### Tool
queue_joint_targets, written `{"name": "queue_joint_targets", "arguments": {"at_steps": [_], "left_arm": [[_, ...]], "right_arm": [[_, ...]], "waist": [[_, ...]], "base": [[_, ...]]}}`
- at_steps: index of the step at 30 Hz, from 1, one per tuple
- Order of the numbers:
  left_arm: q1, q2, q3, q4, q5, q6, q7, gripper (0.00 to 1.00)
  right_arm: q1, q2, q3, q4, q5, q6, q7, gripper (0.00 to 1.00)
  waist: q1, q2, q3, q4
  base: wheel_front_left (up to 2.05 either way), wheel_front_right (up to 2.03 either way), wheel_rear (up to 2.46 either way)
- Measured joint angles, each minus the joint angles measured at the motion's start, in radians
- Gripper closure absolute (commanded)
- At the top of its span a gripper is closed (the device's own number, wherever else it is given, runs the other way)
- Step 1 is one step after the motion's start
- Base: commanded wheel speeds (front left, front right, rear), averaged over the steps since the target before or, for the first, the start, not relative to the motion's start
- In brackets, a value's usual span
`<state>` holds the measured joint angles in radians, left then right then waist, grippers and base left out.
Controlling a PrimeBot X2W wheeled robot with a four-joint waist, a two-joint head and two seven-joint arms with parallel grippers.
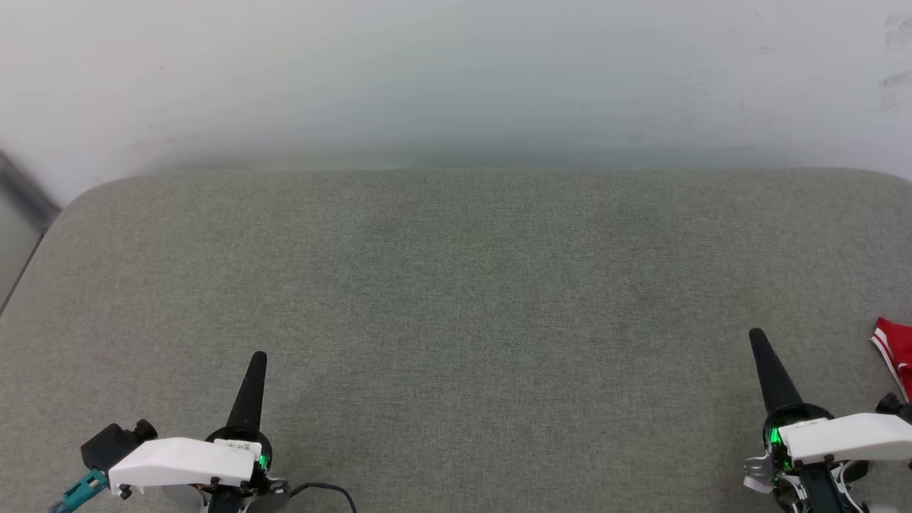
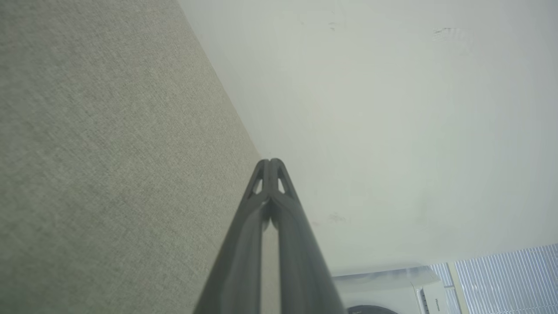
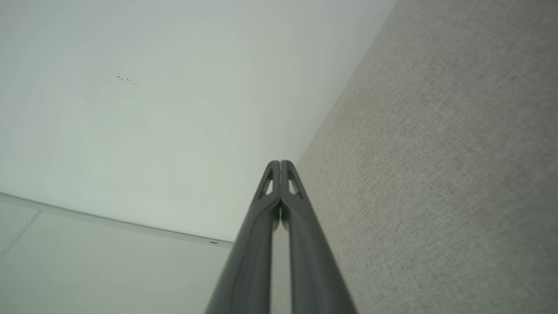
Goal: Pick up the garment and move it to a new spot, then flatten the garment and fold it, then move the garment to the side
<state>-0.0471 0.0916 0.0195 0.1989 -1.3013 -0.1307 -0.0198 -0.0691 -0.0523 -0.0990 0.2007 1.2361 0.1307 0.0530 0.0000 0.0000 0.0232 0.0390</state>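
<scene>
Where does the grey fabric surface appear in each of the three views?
Head view: the grey fabric surface takes the lower two thirds, under the white wall.
Left wrist view: it covers the left side, to the left of the left tool.
Right wrist view: it covers the right side, to the right of the right tool.
Shared landmark: the edge where the surface meets the white wall.

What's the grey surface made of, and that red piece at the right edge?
Grey surface: looks like matte woven upholstery fabric; fine weave shows, and the corners are rounded, perhaps padded. Red garment: seems thin cloth, with white stripes along its edge; too little shows for more.
</scene>
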Motion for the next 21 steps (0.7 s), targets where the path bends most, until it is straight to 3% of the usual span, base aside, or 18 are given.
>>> {"name": "queue_joint_targets", "arguments": {"at_steps": [21], "left_arm": [[-0.024,-0.006,0.026,0.021,-0.163,0.0,0.049,1.0]], "right_arm": [[-0.015,0.0,-0.007,0.022,0.178,0.0,0.029,1.0]], "waist": [[0.0,0.0,-0.009,-0.017]], "base": [[0.0,0.0,0.0]]}}
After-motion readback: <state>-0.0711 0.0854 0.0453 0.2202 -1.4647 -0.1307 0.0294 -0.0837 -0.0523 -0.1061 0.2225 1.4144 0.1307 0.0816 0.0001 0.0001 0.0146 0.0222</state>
